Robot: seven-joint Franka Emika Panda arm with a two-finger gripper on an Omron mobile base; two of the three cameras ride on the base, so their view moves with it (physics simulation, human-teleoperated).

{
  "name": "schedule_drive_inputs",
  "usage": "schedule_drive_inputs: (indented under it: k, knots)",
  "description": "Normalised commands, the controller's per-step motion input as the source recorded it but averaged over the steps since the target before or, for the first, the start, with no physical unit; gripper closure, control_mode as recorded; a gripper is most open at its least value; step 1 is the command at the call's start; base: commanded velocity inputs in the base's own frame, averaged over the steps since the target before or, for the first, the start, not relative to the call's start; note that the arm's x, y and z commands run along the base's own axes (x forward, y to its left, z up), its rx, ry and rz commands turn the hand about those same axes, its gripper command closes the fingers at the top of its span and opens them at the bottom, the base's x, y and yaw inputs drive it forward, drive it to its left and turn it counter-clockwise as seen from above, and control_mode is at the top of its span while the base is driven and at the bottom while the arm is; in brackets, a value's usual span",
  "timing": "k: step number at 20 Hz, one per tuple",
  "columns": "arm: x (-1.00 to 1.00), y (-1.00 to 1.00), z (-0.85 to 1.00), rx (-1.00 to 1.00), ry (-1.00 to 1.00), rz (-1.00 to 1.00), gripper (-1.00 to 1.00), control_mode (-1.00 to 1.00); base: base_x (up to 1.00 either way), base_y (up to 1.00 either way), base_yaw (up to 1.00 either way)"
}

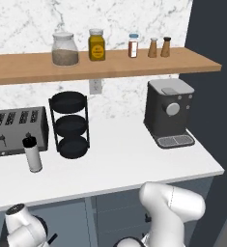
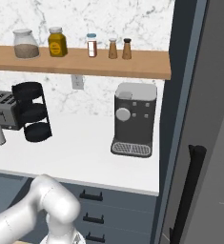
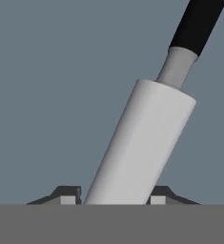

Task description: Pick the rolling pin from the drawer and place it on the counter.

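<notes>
Task approx. halfway, judging by the hand view: tool (image 3: 115, 198) is clamping the rolling pin (image 3: 142, 143) w/ a fingertip (image 3: 68, 194) on each side of its pale barrel, black handle pointing away toward upper right. Pin is sitting against the drawer's grey inside (image 3: 46, 95). Lifting out & placing on the surface (image 1: 129, 159) is what's remaining.

I see the rolling pin (image 3: 142, 147) lying between my gripper (image 3: 114, 196) fingertips (image 3: 69, 194), one tip at each side of its pale barrel. Its black handle (image 3: 197, 24) extends toward the upper right over the grey drawer (image 3: 46, 86) floor.
</notes>
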Motion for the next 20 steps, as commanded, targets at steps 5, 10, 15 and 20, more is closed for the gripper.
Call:
schedule_drive_inputs:
  k: [5,10,15,20]
  knots:
    - [-0.74,0.0,0.93,0.0,-0.02,0.0,1.0,-1.0,0.0,0.0,0.0]
    - [-0.5,-0.2,1.0,0.0,0.0,0.0,1.0,-1.0,0.0,0.0,0.0]
    - [-0.09,-0.72,0.94,0.0,-0.12,0.16,1.0,-1.0,0.0,0.0,0.0]
    - [0.29,-0.83,0.86,0.0,-0.02,0.13,1.0,-1.0,0.0,0.0,0.0]
